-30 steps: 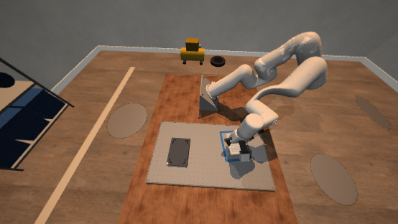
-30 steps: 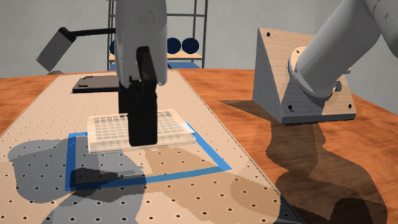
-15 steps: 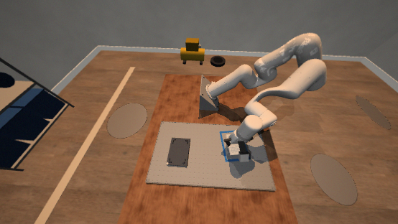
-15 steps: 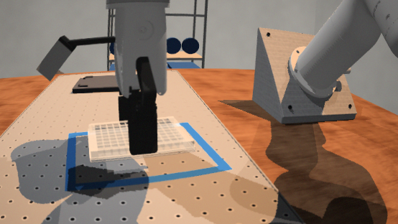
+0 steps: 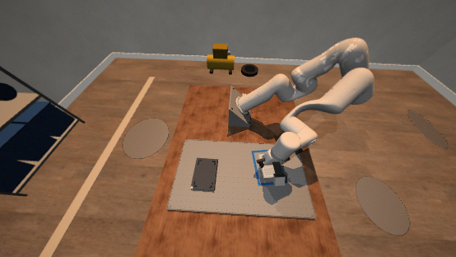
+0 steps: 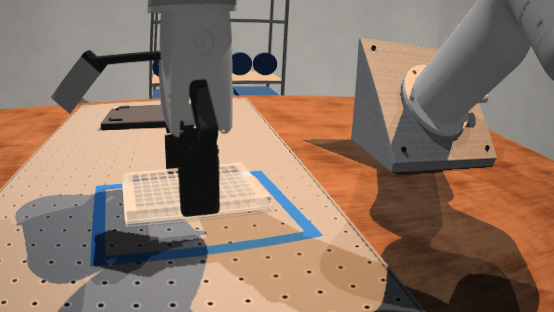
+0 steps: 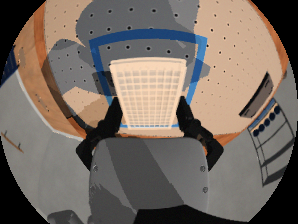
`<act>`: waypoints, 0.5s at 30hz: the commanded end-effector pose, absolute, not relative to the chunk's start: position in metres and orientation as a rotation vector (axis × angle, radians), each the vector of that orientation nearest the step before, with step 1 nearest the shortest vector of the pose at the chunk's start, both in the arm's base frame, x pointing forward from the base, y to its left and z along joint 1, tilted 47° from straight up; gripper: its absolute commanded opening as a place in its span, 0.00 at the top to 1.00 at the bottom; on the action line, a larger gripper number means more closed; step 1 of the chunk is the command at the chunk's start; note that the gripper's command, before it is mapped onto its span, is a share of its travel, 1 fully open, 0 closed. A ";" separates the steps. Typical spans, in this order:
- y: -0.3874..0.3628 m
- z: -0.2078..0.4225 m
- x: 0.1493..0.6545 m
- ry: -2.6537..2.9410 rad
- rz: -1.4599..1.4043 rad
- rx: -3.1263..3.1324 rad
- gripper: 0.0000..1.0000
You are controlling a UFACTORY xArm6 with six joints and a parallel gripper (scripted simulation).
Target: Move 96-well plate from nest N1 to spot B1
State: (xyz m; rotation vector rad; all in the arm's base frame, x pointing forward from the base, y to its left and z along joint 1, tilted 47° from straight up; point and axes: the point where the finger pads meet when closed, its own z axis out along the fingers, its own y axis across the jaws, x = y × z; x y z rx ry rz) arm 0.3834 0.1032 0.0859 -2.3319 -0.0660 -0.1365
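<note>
Currently the empty plate nest N1 [image 5: 204, 175] lies at left on the perforated surface [image 5: 230, 198]. Rightward, the gripper [image 6: 199, 165] pinches the 96-well plate [image 6: 150, 196] by its long sides, hovering low over the blue taped outline [image 6: 290, 205]. Risk: releasing above the deck may let the plate bounce, skew, or straddle the far tape edge.

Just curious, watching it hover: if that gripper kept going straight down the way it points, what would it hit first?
The gripper points down, clamped on the 96-well plate. The plate would likely land first on the deck, inside the blue outline.
</note>
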 end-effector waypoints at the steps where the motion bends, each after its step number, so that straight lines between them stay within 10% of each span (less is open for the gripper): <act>1: 0.103 0.086 0.384 -0.066 -0.140 -2.332 1.00; 15: 0.104 0.085 0.385 -0.066 -0.140 -2.332 1.00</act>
